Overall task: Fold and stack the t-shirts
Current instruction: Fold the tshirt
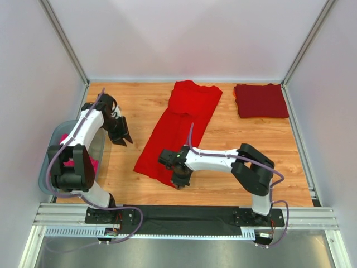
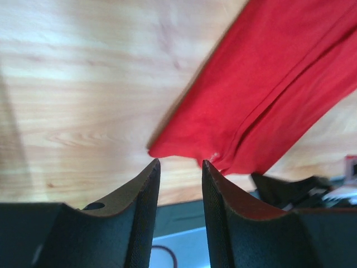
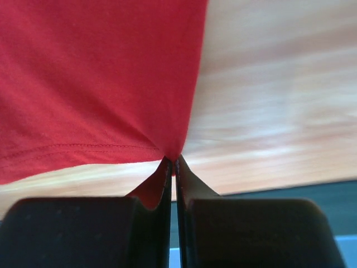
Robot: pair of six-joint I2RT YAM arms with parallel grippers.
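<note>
The bright red t-shirt (image 1: 181, 120) is laid out long and narrow in the middle of the wooden worktop (image 1: 128, 100). Its near corner is pinched tight by the right pincer (image 3: 173, 161). The left pincer (image 2: 179, 163) is held open to the left of that shirt, with nothing in it. The maroon t-shirt (image 1: 261, 100) is folded at the far right corner.

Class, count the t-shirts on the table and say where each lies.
2. The bright red t-shirt lies mid-table; the maroon t-shirt sits folded at the far right. The left bin may hide more.
</note>
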